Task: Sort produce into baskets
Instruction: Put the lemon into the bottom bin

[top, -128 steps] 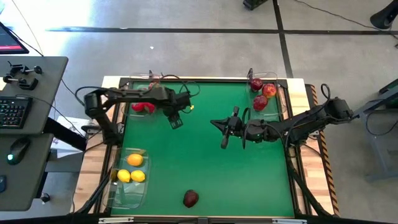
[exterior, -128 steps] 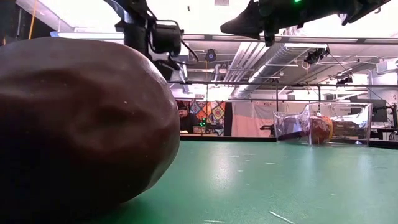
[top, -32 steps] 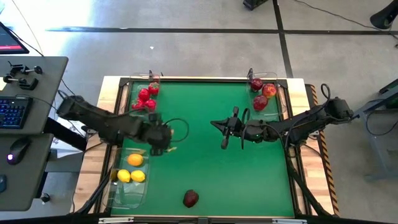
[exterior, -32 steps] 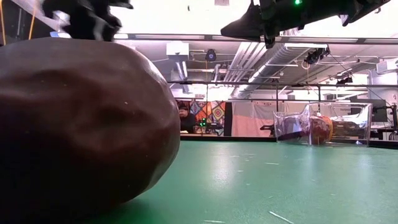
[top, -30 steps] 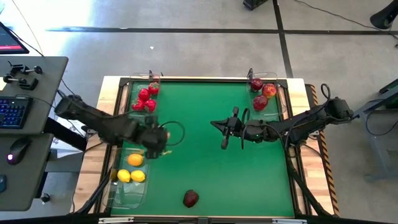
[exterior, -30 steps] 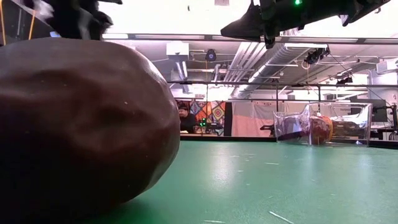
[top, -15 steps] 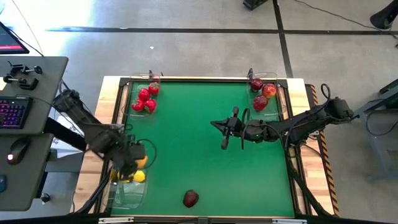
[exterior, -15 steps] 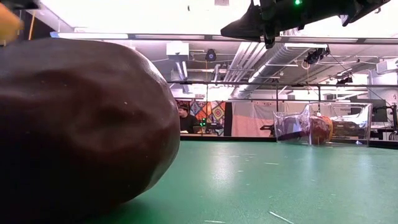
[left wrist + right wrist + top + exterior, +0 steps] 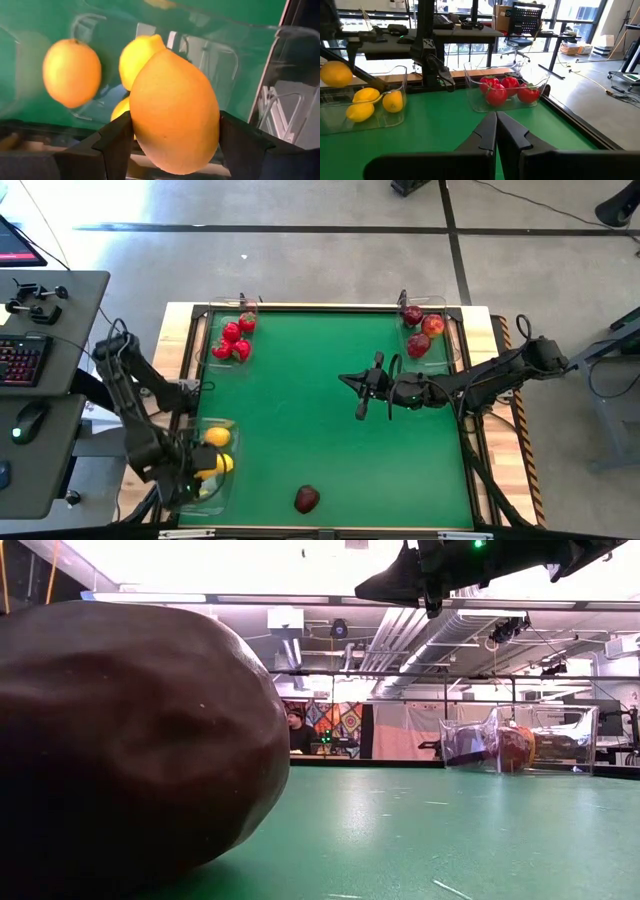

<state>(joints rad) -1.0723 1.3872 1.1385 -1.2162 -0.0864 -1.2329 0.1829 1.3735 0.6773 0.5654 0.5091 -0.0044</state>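
Observation:
My left gripper (image 9: 195, 480) is at the near left, shut on a yellow-orange lemon (image 9: 175, 115) over the clear tray (image 9: 190, 495) there. That tray holds three lemons (image 9: 71, 74). The held lemon also shows in the right wrist view (image 9: 335, 72), above the tray's rim. My right gripper (image 9: 345, 378) hangs shut and empty above the table's middle. A dark red apple (image 9: 307, 499) rests on the green mat by the near edge, filling the left of the low view (image 9: 130, 740). My left gripper pinches the lemon between its two fingers (image 9: 115, 145), one on each of its broad sides (image 9: 137, 130). The lemon stands out past the fingertips. It is lifted clear, above the lemons in the tray.
A clear tray of small red fruits (image 9: 232, 340) stands at the far left. A clear tray of larger apples (image 9: 422, 330) stands at the far right. A raised black border (image 9: 480, 430) runs round the green mat. A desk with a keyboard (image 9: 25, 360) stands left of the table.
My left gripper has gone from the mat's middle left toward the near left corner, carrying the lemon, and now hangs over the near end of the lemon tray. It has left the low view.

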